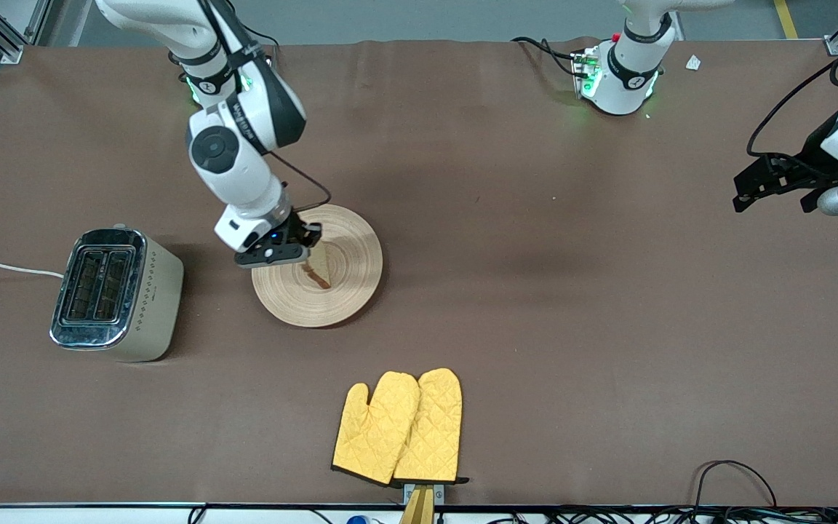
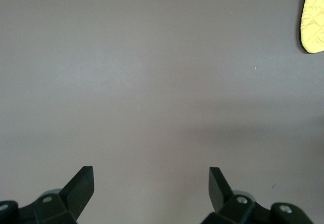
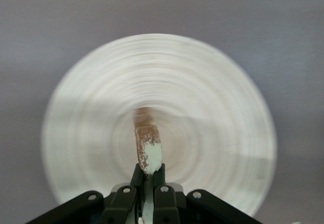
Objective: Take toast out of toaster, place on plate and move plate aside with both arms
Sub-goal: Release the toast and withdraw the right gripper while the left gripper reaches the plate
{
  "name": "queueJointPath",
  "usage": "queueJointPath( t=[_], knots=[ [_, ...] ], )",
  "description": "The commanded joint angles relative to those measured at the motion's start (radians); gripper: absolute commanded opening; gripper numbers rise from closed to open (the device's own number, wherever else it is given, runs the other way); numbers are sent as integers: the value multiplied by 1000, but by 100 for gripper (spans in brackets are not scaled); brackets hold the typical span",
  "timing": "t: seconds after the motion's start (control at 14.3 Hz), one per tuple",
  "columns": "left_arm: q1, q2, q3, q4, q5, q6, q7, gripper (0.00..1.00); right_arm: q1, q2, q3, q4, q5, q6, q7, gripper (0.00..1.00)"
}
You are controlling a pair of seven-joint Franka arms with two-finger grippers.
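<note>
- Right gripper point(image 1: 308, 251): over the plate, its two black fingers closed edge-on against a slice of toast point(image 1: 319, 268), which hangs below them on edge.
- Toast: thin, seen mostly by its edge; brown crust at the lower tip, paler crumb near the fingers in the right wrist view point(image 3: 147, 145). Its lower end sits close above the plate's middle; contact with the plate cannot be told.
- Plate point(image 1: 350, 287): round, shallow, light beige wood with concentric ring grooves, flat on the desk directly beneath the right gripper; in the right wrist view point(image 3: 212, 107) it fills most of the field.
- Left gripper point(image 1: 750, 193): held in the air over the left arm's end of the desk, waiting; its fingers point(image 2: 81, 183) stand wide apart with nothing between them.
- Desk point(image 1: 535, 291): covered with a plain matte brown sheet.
- Toaster point(image 1: 115, 293): two-slot, boxy, beige body with a shiny metal top, toward the right arm's end of the desk, beside the plate, with a white cord.
- Oven mitts point(image 1: 398, 427): a pair, yellow quilted fabric with dark cuffs, overlapping, nearer the front camera than the plate, well apart from it.
</note>
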Motion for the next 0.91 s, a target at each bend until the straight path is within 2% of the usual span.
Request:
queueJointPath(
  t=[0.0, 0.07, 0.21, 0.49, 0.63, 0.84],
  knots=[
    [-11, 49, -2, 13, 0, -16, -1, 100, -60, -10, 9, -22, -75, 13, -31, 87],
    [-13, 84, -5, 13, -3, -18, -1, 100, -82, -11, 9, -21, -93, 8, -50, 100],
    [-17, 145, -6, 11, -94, -19, -3, 100, -122, -16, 9, -7, -94, -30, -103, 100],
    [-98, 294, -12, 20, -361, -4, -17, 100, -157, -27, 8, 113, -94, -246, -119, 100],
    [-115, 386, -14, 20, -536, 48, -17, 100, -192, -25, 8, 223, -97, -389, -119, 100],
    [-169, 536, -14, 24, -835, 100, 9, 100, -318, -25, 8, 399, -98, -524, -165, 100]
  ],
)
